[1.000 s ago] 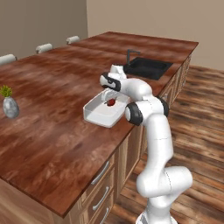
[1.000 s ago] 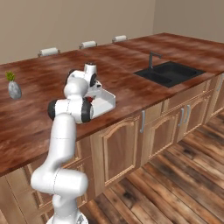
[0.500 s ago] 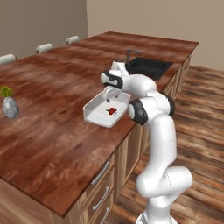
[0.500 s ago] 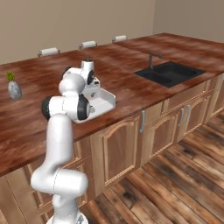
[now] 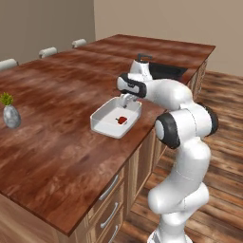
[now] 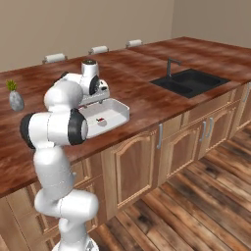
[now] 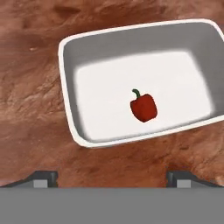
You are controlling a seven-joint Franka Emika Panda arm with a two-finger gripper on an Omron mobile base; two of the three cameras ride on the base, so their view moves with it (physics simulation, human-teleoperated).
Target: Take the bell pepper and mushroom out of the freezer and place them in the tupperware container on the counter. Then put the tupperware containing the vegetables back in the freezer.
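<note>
Red pepper (image 7: 143, 107) lies loose on the floor of the white box (image 7: 70, 109), which sits on the table (image 5: 57, 142) near its front edge. The pincer (image 7: 111, 178) hangs just above the box's near wall with its tips spread wide and nothing between them. I'd say the drop is done, so the arm should lift straight up clear of the rim before swinging away, lest it nudge the box. No mushroom is in the box yet; that fetch comes next.
</note>
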